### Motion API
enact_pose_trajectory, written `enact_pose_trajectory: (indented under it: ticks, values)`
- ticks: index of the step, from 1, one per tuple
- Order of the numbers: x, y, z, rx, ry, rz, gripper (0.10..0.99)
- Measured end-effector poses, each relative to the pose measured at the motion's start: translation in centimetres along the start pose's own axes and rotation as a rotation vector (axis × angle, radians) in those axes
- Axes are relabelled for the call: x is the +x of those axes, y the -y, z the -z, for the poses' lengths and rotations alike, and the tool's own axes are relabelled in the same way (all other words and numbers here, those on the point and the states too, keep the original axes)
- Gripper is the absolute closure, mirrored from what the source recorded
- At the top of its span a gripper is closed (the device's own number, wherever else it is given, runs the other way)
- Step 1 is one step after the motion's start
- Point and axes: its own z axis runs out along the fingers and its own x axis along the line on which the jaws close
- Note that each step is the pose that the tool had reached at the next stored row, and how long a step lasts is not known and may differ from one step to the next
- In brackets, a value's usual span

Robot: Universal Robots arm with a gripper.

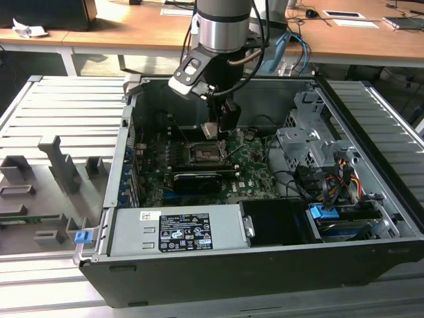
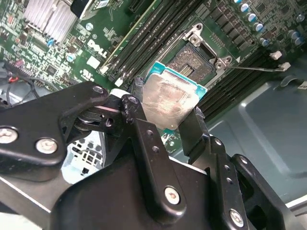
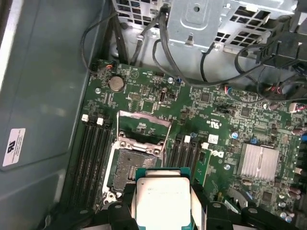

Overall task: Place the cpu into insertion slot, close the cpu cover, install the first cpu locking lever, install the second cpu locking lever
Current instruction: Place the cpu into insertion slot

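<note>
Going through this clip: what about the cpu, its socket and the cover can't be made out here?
- Underside of the cpu: faces away from both wrist cameras.
- Near edge of the insertion slot: covered by the cpu in the first wrist view.
- Tilt of the cpu cover: unclear, seen from above in the first wrist view.

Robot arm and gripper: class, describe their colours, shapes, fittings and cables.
The arm is a silver-grey cylinder with a dark band. A cable loops beside its wrist. The gripper is matte black, with flat linked fingers fastened by silver screws.
</note>
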Motion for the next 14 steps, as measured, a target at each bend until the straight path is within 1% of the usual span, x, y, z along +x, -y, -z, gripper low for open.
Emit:
enact_pose_trajectory:
  ticks: [2,8,12,14]
  values:
    - [0.00,-0.01,-0.09,0.000,0.0015,-0.027,0.549]
    - [0.00,0.01,-0.26,-0.001,0.0042,-0.078,0.549]
    - [-0.01,0.02,-0.42,-0.001,0.0054,-0.098,0.549]
    - [-0.01,0.03,-0.71,-0.001,0.0061,-0.098,0.549]
